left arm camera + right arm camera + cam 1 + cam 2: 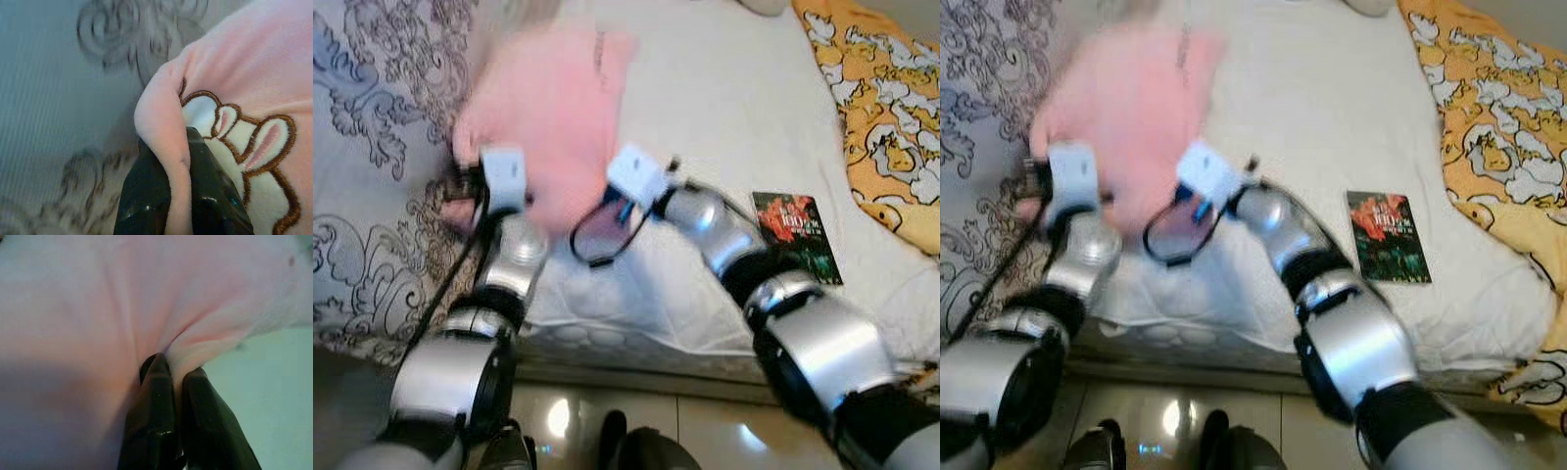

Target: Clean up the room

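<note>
A pink plush pillow (548, 117) hangs blurred over the bed, held between both arms. In the left wrist view its edge (161, 122) is pinched between my left gripper's two black fingers (146, 196); a brown-outlined rabbit patch (244, 142) is sewn on it. My left gripper (177, 149) is shut on that edge at the pillow's left side. In the right wrist view a fold of the pink fabric (146, 298) is clamped in my right gripper (175, 366), which is shut on it at the lower right of the pillow.
The bed's white sheet (724, 117) lies under the pillow, with a grey swirl-patterned quilt (372, 117) to the left and an orange cartoon blanket (891, 108) to the right. A dark book (798, 235) lies on the sheet near my right arm. Glossy floor (705, 431) is below the bed edge.
</note>
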